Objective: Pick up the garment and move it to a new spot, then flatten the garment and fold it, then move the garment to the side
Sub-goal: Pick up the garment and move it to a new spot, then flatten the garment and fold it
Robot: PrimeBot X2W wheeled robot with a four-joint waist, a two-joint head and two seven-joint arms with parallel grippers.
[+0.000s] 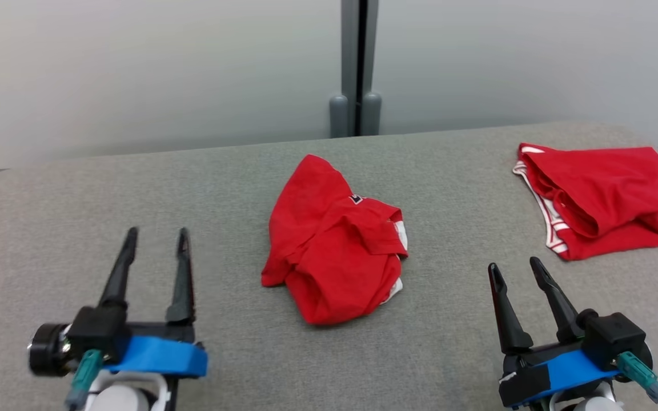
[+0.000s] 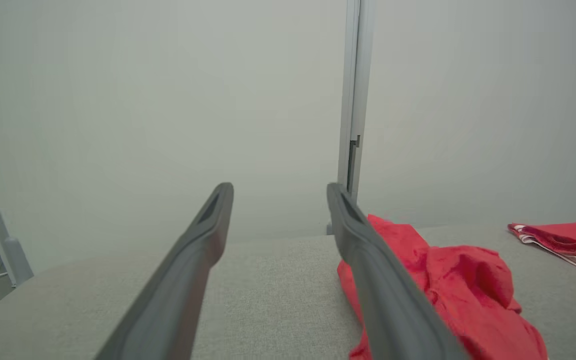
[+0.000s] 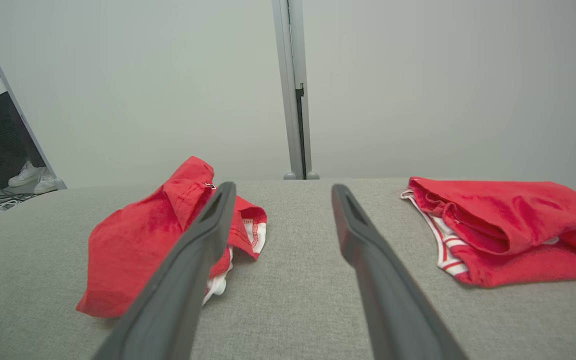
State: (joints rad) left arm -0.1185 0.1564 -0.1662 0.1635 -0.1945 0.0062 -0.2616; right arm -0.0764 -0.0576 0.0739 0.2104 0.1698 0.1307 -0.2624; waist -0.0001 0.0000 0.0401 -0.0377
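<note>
At the centre of the head view, the crumpled red garment lay bunched on the grey bench, with nothing touching it. The left end effector at lower left and the right end effector at lower right both hovered empty, fingers spread apart. 1 risk: a pinch into the heap would likely catch 2 or more layers, so the cloth would lift as a wad and resist flattening. Another: the other red garment at upper right looked much alike and could be grabbed by mistake.
</note>
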